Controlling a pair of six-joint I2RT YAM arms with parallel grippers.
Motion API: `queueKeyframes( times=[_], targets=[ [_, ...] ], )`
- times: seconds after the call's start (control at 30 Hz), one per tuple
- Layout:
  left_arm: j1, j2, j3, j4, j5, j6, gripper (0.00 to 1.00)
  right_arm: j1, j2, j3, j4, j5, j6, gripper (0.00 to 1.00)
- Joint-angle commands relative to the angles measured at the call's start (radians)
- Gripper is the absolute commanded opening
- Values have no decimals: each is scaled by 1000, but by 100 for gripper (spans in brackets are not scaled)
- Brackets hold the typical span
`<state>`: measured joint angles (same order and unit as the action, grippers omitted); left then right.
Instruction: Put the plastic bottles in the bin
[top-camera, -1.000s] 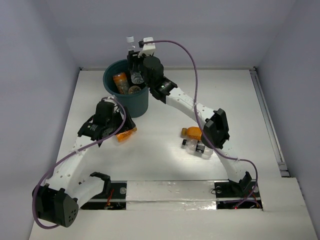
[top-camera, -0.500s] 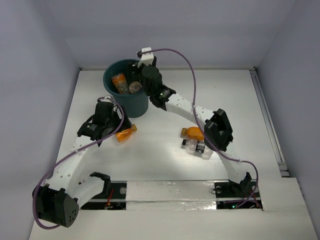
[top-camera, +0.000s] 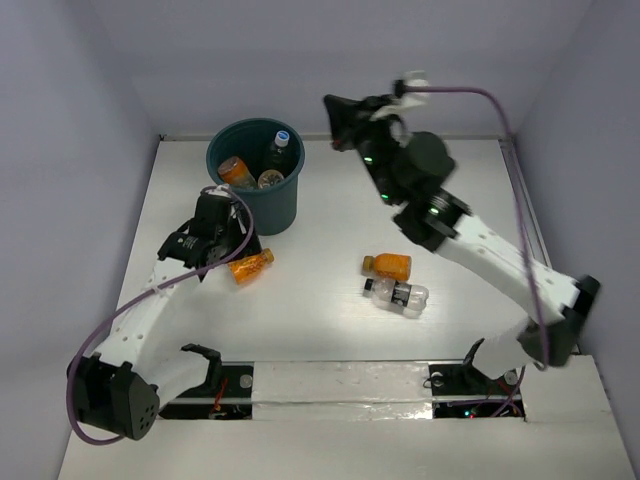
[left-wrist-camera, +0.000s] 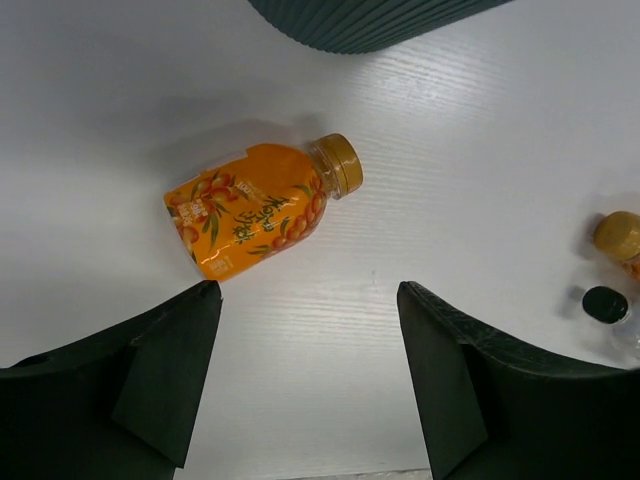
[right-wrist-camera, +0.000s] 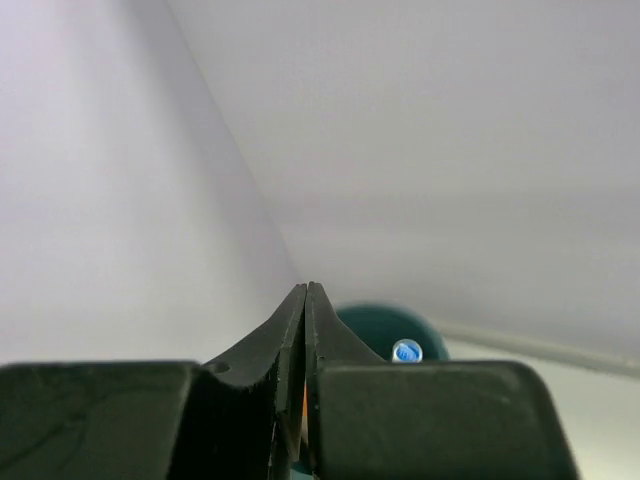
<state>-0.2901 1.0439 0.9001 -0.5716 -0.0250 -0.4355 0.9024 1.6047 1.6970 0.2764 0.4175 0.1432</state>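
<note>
Top external: bin (top-camera: 270, 208) is standing at the table (top-camera: 330, 330) far left, holding several plastic bottles (top-camera: 234, 170). Left gripper (left-wrist-camera: 305, 330), jaws apart, is hovering over an orange bottle (left-wrist-camera: 255, 210); right gripper (right-wrist-camera: 305, 310), jaws together, is hanging empty.

The left tool (left-wrist-camera: 308, 300) hangs with jaws spread over an orange bottle (left-wrist-camera: 262, 208) that has bare desk (left-wrist-camera: 480, 150) on both flanks, while the wall of the bin (top-camera: 275, 205) stands close behind it. A second orange bottle (top-camera: 388, 265) and a clear bottle (top-camera: 398, 296) lie just beside each other mid-desk. The right tool (right-wrist-camera: 306, 295), pinched together, is raised to the right of the bin, whose mouth is uncovered.
</note>
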Motion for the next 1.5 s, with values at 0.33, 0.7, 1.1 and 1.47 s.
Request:
queueKeyframes(
  times=[0.33, 0.7, 1.1, 1.47],
  targets=[
    [-147, 206, 148, -149, -216, 121, 76, -5, -741, -647, -248, -160, 287, 53],
    [-156, 412, 148, -132, -156, 156, 85, -5, -1153, -987, -588, -259, 521, 82],
    [-178, 545, 117, -139, -121, 141, 87, -5, -1296, -1002, -810, -264, 598, 82],
    [-198, 201, 83, -110, -58, -126, 82, -5, -1204, -964, -852, -301, 555, 61]
  ],
)
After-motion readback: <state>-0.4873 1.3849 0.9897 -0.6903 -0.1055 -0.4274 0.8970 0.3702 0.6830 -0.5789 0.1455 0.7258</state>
